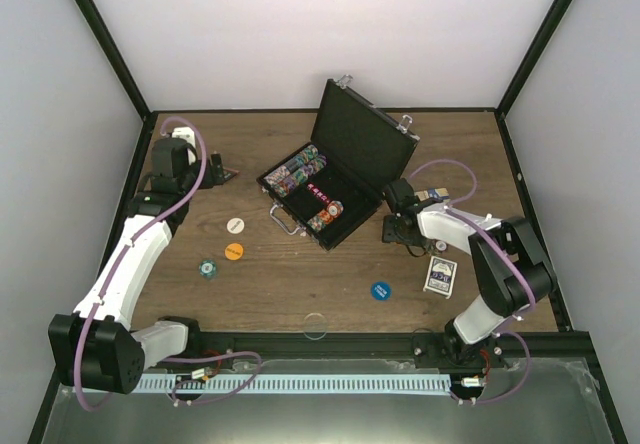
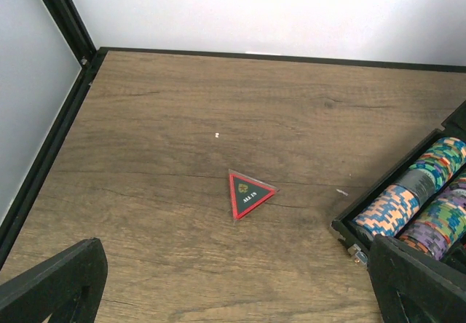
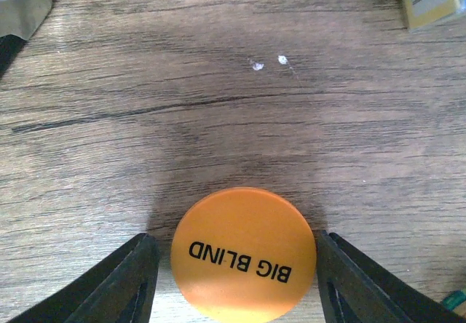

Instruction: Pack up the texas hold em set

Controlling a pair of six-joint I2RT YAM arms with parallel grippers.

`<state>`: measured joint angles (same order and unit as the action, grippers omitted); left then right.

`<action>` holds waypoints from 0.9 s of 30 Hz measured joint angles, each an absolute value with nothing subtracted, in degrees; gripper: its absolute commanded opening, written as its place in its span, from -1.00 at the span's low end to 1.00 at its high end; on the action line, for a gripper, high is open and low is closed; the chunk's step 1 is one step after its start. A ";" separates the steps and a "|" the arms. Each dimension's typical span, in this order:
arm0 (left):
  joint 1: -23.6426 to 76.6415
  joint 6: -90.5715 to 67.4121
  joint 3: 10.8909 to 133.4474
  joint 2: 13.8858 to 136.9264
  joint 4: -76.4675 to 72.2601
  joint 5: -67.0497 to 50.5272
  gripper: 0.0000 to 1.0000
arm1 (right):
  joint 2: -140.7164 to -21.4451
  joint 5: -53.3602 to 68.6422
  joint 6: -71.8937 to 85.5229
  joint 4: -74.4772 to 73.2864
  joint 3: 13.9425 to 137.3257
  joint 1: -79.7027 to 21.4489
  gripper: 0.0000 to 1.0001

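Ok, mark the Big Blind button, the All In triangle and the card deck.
Big Blind button [image 3: 244, 254]: right wrist view, orange face centre.
All In triangle [image 2: 247, 194]: left wrist view, printed middle.
Card deck [image 1: 439, 276]: top external view, box top.

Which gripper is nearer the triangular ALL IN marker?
Left. The ALL IN marker lies just ahead of the open jaws of the left gripper. The right gripper is beyond the case, jaws straddling an orange BIG BLIND button.
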<state>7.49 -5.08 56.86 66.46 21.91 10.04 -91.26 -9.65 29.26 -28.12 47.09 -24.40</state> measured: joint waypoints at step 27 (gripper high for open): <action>7.49 -5.08 56.86 66.46 21.91 10.09 1.00 | -85.54 -9.23 29.65 -32.42 46.85 -25.08 -0.01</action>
